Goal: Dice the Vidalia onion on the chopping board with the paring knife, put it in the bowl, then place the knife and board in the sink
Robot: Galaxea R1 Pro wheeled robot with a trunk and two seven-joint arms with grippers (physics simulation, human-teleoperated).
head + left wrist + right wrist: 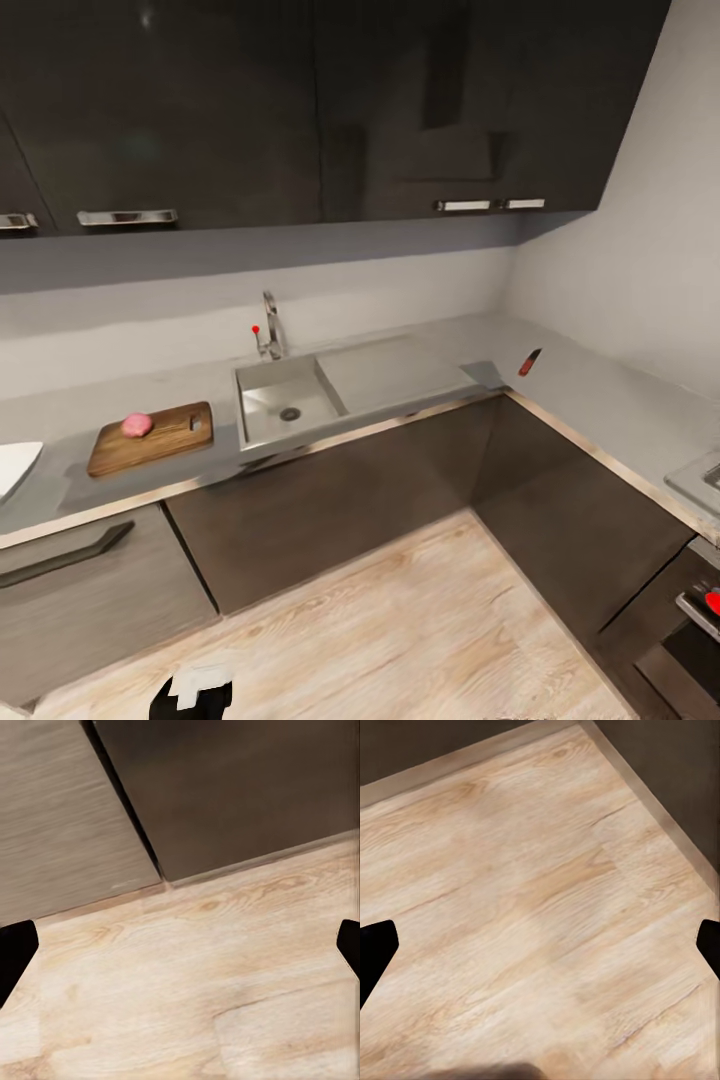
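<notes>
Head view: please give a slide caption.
Vidalia onion on the chopping board beside the sink; paring knife farther right.

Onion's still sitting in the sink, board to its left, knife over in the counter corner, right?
Not quite. The head view shows the onion on the board, not in the sink. The rest holds: the board lies left of the sink, and the knife is in the counter corner.

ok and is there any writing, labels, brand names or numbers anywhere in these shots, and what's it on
None: no readable text shows in any view.
The tap bears a red dot, a mark and not a letter.
The chopping board, the Vidalia onion on it, the paring knife, the sink and the upper cabinets are unmarked.
The oven corner has a red spot, too cropped to read as a sign.
</notes>
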